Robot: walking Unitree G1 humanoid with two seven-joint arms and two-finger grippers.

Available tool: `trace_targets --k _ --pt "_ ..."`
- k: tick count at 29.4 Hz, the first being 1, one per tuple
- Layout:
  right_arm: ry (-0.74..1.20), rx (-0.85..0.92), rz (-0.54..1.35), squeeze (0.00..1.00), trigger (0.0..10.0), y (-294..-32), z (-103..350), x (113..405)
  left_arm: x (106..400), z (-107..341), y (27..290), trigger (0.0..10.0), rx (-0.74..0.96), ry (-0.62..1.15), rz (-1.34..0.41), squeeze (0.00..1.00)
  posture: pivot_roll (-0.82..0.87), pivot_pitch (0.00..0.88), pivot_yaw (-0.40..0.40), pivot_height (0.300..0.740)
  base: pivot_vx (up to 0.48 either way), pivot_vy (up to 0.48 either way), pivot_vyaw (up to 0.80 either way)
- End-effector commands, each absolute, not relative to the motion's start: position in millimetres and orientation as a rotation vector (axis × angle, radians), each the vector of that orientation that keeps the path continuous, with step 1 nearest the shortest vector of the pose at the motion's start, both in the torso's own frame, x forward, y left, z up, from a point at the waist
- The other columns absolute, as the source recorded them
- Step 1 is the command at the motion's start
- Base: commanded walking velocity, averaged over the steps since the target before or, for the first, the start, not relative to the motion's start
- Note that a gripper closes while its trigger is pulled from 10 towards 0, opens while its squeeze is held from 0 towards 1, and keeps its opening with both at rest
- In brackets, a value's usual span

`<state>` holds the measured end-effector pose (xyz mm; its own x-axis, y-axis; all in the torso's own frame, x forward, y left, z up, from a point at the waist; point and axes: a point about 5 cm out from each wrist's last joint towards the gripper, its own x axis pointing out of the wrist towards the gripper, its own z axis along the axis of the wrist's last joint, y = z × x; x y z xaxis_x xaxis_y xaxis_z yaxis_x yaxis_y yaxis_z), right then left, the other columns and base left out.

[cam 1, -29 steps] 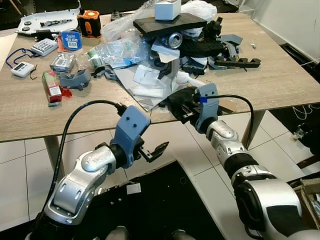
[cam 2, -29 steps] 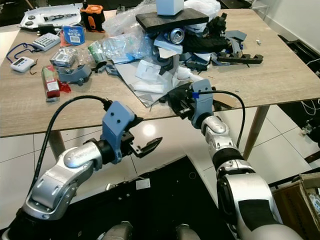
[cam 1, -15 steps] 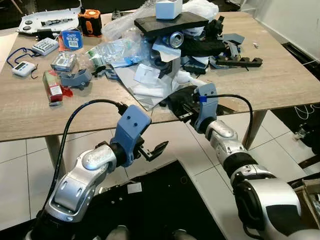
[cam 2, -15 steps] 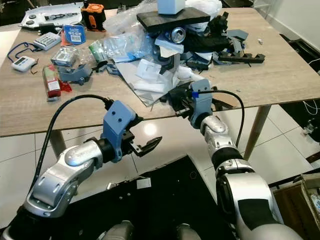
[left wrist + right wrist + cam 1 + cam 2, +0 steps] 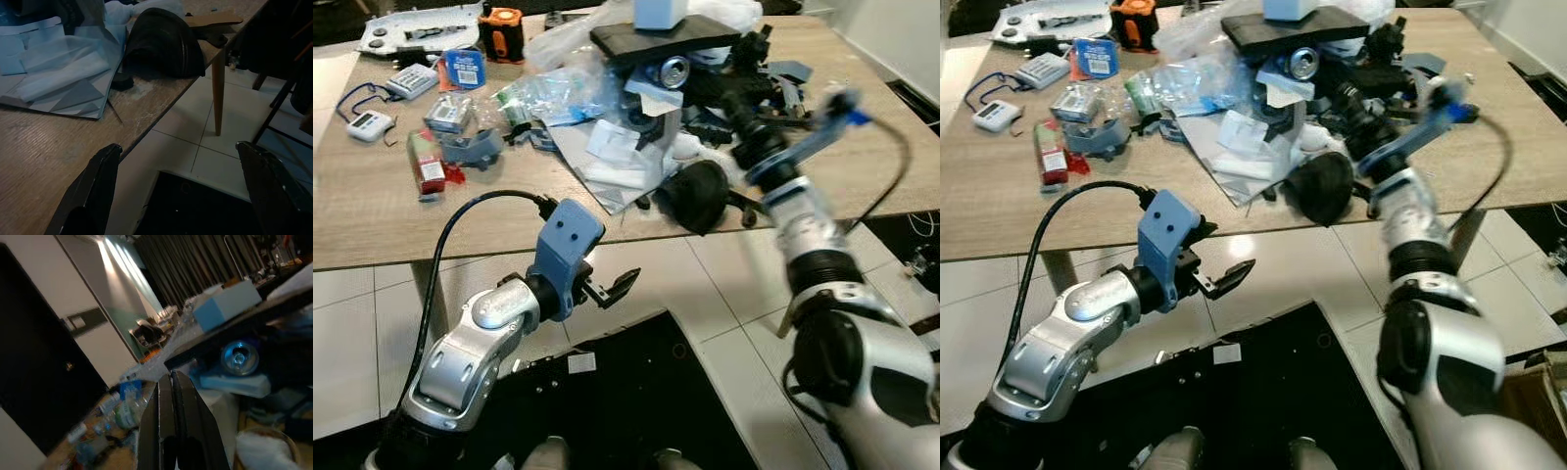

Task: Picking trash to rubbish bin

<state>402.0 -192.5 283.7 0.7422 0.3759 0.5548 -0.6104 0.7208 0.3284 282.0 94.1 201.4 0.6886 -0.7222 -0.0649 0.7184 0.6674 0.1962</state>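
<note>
Trash (image 5: 697, 196) lies released at table (image 5: 372, 220) edge; right fingers (image 5: 171, 431) now closed, lifted; left fingers (image 5: 98, 181) spread.

Black round object (image 5: 693, 194), pale wood-grain table (image 5: 372, 220), blue-capped black tool (image 5: 615, 288).

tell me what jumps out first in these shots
A heap of trash covers the middle of the wooden table, with a drink can under a dark slab. At the near edge sits a round black object, with the right gripper, fingers shut, raised beside it.
</note>
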Motion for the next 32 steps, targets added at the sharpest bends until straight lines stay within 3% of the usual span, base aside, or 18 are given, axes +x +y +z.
trace_targets --k 1,2,3,5,6,20,30,31,32 --pt "-0.378 0.396 0.484 0.0 0.0 -196.8 261.4 402.8 280.6 197.1 92.5 10.0 0.202 -0.011 -0.823 0.0 0.35 0.226 -0.028 0.74 0.0 0.0 0.0" --pt "-0.352 0.336 0.44 0.0 0.0 -199.4 257.0 403.3 280.8 197.1 92.4 10.0 0.202 -0.011 -0.824 0.0 0.35 0.226 -0.028 0.74 0.0 0.0 0.0" --pt "-0.308 0.233 0.377 0.82 0.8 -204.1 250.4 403.5 281.1 197.1 92.5 10.0 0.204 -0.012 -0.823 0.0 0.35 0.226 -0.028 0.74 0.0 0.0 0.0" --pt "-0.284 0.168 0.341 0.82 0.8 -207.0 246.5 403.3 281.3 197.1 92.5 10.0 0.205 -0.012 -0.822 0.0 0.35 0.226 -0.028 0.74 0.0 0.0 0.0" --pt "-0.267 0.127 0.33 1.0 10.0 -209.3 241.0 401.8 281.1 197.1 92.7 10.0 0.204 -0.013 -0.822 0.0 0.35 0.223 -0.024 0.74 0.0 0.0 0.0" --pt "-0.211 0.032 0.218 1.0 10.0 -221.3 209.4 393.9 281.5 197.2 90.6 10.0 0.2 -0.017 -0.835 0.0 0.35 0.229 -0.014 0.74 0.0 0.0 0.0" --pt "-0.073 0.196 0.17 1.0 10.0 -215.0 177.9 393.7 282.3 197.5 88.8 10.0 0.196 -0.018 -0.84 0.0 0.35 0.229 -0.014 0.74 0.0 0.0 0.0" --pt "-0.054 0.215 0.145 0.77 10.0 -215.3 173.8 393.6 282.2 197.6 89.1 10.0 0.196 -0.018 -0.839 0.0 0.35 0.229 -0.014 0.74 0.0 0.0 0.0" --pt "-0.054 0.215 0.145 0.77 10.0 -215.3 173.8 393.6 282.2 197.6 89.1 10.0 0.196 -0.018 -0.839 0.0 0.35 0.229 -0.014 0.74 0.0 0.0 0.0"
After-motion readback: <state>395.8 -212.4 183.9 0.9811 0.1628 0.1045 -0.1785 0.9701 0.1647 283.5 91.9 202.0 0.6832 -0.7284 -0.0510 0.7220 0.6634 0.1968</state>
